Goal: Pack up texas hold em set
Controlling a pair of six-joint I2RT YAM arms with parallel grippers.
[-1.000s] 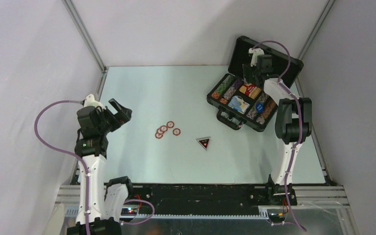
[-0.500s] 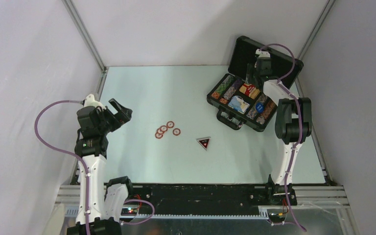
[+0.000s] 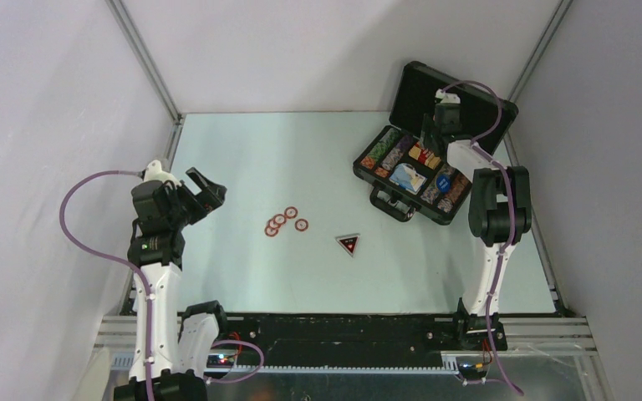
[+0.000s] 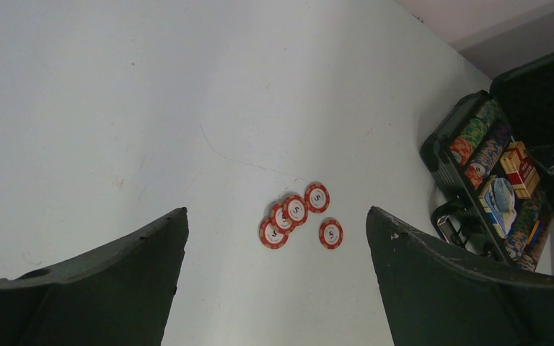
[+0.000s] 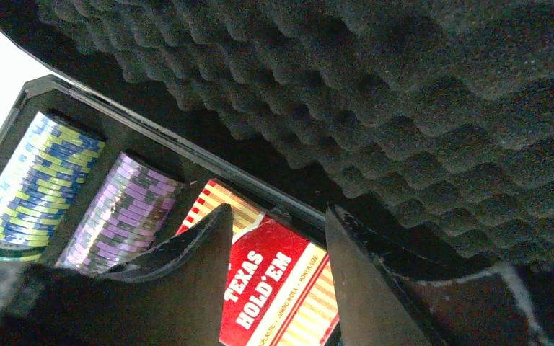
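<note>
Right pincer (image 5: 278,216) is down inside the open case (image 3: 366,171), fingers partway apart and clamped on nothing. The card box (image 5: 274,288) lies right under the gap, the foam lid (image 5: 404,86) stands just past the tips, and the chip rows (image 5: 36,173) are off to its left. My guess is it's lining up to seat that box flat in its slot.

Left pincer (image 4: 275,213) is spread wide and empty above the table (image 3: 259,159). The loose red-white chips (image 4: 296,210) are straight ahead of it, with the triangular marker (image 3: 349,244) beyond them. Neither is packed yet, so that's probably its job.
</note>
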